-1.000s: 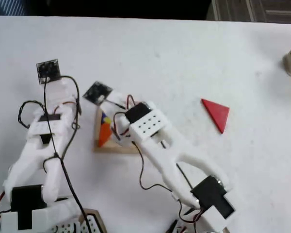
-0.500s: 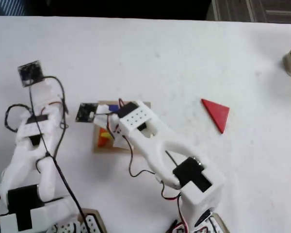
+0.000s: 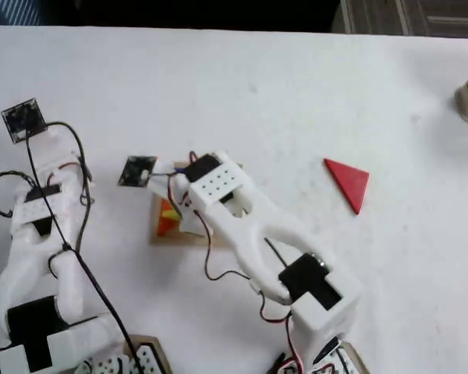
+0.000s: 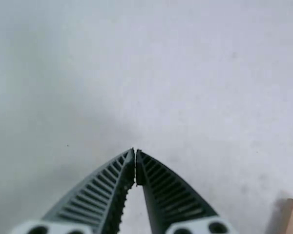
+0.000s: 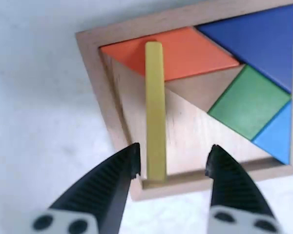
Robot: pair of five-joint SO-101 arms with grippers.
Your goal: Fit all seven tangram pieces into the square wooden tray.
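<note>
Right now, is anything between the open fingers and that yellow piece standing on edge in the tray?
Nothing visible. The right gripper has its fingers open to either side of the yellow piece, with only bare tray wood in the gaps.

Left arm [image 3: 35, 234] reaches straight forward from its base at the near edge, links almost in line; left gripper [image 4: 136, 155] is closed, ribbed fingers [image 4: 105, 192] meeting at the tips with nothing between them; right arm [image 3: 253, 230] slants from its near base across toward the left arm's side, elbow bent, wrist tipped down; right gripper [image 5: 173, 151] points downward, jaws spread wide apart.
</note>
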